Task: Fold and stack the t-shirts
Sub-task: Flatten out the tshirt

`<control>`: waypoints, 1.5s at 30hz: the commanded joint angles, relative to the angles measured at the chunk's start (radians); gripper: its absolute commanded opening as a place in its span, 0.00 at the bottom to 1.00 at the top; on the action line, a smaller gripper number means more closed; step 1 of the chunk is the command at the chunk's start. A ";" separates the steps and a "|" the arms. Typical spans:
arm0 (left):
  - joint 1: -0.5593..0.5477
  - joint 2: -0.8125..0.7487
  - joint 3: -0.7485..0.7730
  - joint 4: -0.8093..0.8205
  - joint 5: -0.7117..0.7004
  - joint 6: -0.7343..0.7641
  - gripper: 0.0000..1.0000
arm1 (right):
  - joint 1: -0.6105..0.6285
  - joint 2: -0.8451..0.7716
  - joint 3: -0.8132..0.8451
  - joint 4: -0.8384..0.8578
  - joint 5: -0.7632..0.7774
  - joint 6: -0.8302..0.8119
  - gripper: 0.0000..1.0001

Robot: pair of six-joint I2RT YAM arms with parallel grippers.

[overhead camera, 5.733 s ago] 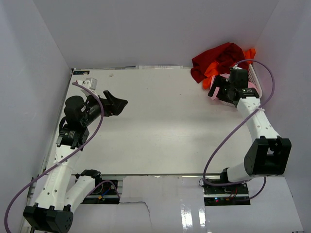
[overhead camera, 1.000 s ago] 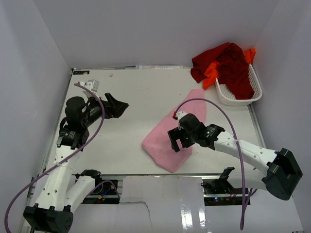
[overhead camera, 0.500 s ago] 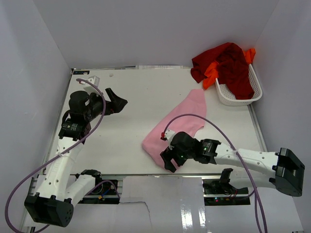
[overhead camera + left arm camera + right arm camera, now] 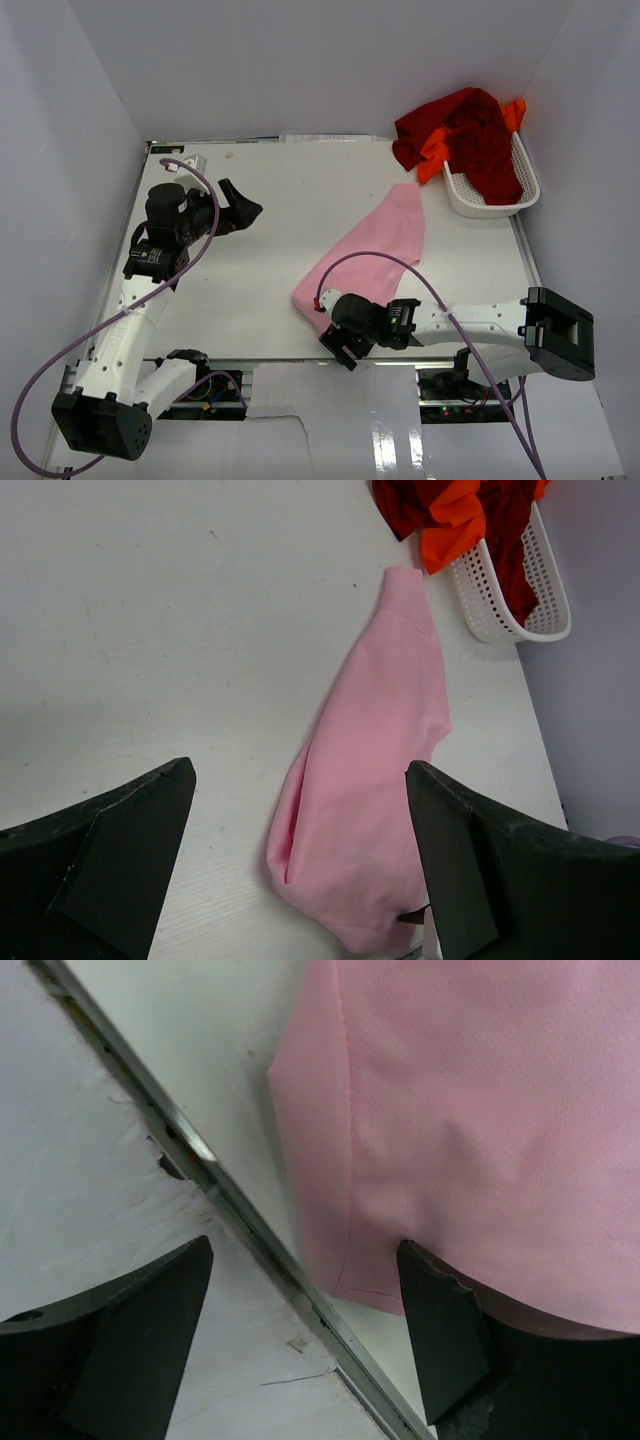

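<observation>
1. The light pink t-shirt [image 4: 375,250] lies flat on the white table [image 4: 280,190], right of centre. It is a long, narrow shape running diagonally from its far tip at about 1 o'clock to its broad near end at about 7 o'clock. The near end reaches almost to the table's front edge.
2. The right gripper [image 4: 338,352] sits low at that near end, at the 6 o'clock edge of the table. Its jaws are spread wide and grip nothing. In the right wrist view the pink hem lies between and just beyond the fingers [image 4: 445,1330], with the table's metal edge strip [image 4: 200,1155] crossing beside it.
3. The left gripper [image 4: 243,211] hangs above the table's 9 o'clock side, well apart from the shirt and pointing towards 3 o'clock. Its jaws are also wide and empty.
4. The white mesh basket [image 4: 482,206] stands in the 1 o'clock corner. The dark red t-shirt [image 4: 470,125] is bunched in it and spills over its far rim. The bright orange t-shirt [image 4: 437,150] shows beneath the red one at the basket's 9 o'clock side.
</observation>
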State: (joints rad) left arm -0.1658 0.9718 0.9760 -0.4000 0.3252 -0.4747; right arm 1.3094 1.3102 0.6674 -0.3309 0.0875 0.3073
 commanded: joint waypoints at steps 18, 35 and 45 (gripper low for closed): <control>0.005 0.001 0.043 -0.011 -0.005 0.016 0.97 | 0.004 0.055 0.081 0.015 0.135 0.012 0.08; 0.005 -0.024 0.020 -0.010 0.003 0.011 0.97 | -0.694 0.024 0.195 0.056 -0.650 0.150 0.08; 0.005 -0.051 0.015 -0.023 0.003 0.018 0.97 | -0.947 0.339 0.486 0.150 -0.728 0.133 0.08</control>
State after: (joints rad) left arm -0.1654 0.9501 0.9810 -0.4110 0.3244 -0.4679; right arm 0.4015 1.6444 1.0126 -0.2291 -0.6209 0.4629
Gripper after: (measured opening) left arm 0.971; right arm 0.086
